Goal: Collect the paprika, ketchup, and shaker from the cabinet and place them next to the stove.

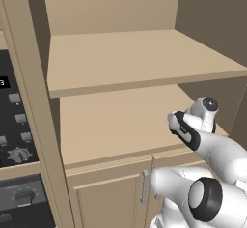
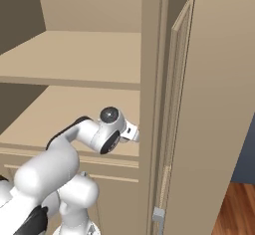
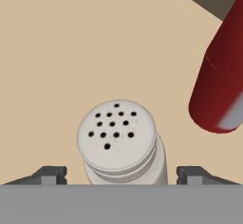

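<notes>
In the hand view the shaker (image 3: pixel 117 135), a small white cylinder with a perforated top, stands upright on the beige shelf directly under the hand. My gripper (image 3: pixel 121 173) is open, one dark fingertip on each side of the shaker with a clear gap to it. A red bottle, the ketchup (image 3: pixel 216 92), stands to the shaker's right, apart from it. From the base, my wrist (image 1: pixel 193 121) reaches over the right end of the cabinet's lower open shelf (image 1: pixel 111 121) and hides the hand and the objects. The paprika and the stove are out of view.
An upper shelf (image 1: pixel 135 60) hangs close above the arm. The cabinet's side post (image 2: pixel 149 79) and an open door panel (image 2: pixel 214 109) stand right of the wrist. Small doors with a metal bar handle (image 1: pixel 144 186) sit below. A dark oven panel (image 1: pixel 14 130) lies to the left.
</notes>
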### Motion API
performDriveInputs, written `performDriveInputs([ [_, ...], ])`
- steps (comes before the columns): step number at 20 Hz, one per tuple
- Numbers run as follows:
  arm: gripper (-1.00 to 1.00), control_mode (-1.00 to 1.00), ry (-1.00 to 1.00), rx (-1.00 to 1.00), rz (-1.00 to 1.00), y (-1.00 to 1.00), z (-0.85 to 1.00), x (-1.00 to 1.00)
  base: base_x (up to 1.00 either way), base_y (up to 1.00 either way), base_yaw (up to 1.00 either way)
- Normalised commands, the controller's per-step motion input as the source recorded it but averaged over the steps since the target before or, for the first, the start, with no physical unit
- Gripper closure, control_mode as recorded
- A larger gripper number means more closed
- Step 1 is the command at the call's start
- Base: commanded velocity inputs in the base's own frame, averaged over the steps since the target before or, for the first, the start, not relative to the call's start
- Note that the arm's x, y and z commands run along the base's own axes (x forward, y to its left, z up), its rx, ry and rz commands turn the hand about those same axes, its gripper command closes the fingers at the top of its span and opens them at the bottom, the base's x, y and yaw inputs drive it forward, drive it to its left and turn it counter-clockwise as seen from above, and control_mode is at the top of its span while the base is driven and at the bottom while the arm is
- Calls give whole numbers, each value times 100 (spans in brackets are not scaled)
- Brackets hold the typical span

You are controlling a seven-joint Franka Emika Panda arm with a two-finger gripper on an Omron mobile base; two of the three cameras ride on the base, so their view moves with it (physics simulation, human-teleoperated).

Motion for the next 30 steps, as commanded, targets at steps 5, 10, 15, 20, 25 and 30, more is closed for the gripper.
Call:
performDriveInputs([
  [5, 100, -100, 0, 0, 0, 0, 0, 8, 0, 0, 0],
  [10, 100, -100, 0, 0, 0, 0, -4, 0, 0, 0, 0],
  [15, 100, -100, -2, 0, 0, 0, -1, 0, 0, 0, 0],
  [20, 100, -100, 0, 0, 0, 0, 0, 0, 0, 0, 0],
  [25, 100, -100, 0, 0, 0, 0, -4, 0, 0, 0, 0],
  [30, 100, -100, -7, 0, 0, 0, -3, -30, 0, 0, 0],
])
